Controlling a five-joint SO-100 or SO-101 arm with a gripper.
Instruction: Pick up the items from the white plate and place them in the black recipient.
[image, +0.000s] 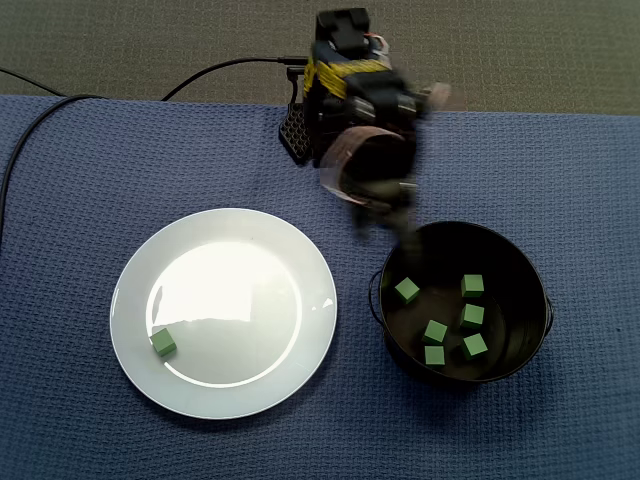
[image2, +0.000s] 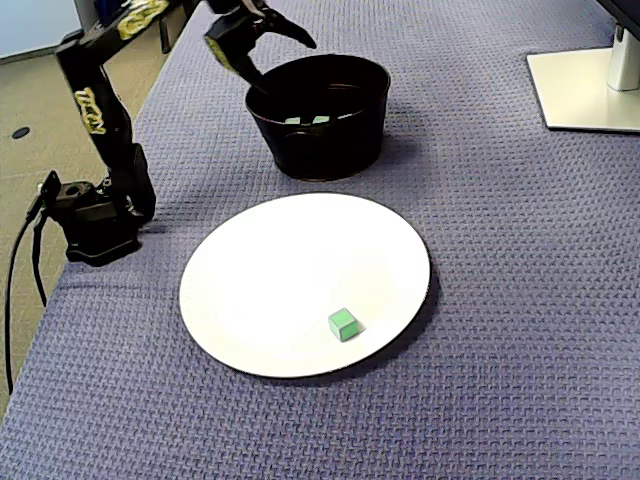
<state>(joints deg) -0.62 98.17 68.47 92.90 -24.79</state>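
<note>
One green cube (image: 163, 343) (image2: 343, 324) lies on the white plate (image: 240, 290) (image2: 290, 260), near its rim. The black pot (image: 545, 300) (image2: 320, 150) beside the plate holds several green cubes (image: 472, 316) (image2: 322, 119). My gripper (image: 390, 235) (image2: 288, 68) hangs just over the pot's rim on the arm's side, blurred by motion in the fixed view from above. Its jaws stand apart and nothing shows between them.
A blue woven cloth (image: 80, 180) covers the table. The arm's base (image2: 95, 220) sits at the cloth's edge with black cables (image: 30, 110) trailing off. A white monitor stand (image2: 585, 90) occupies the far right corner in the angled fixed view.
</note>
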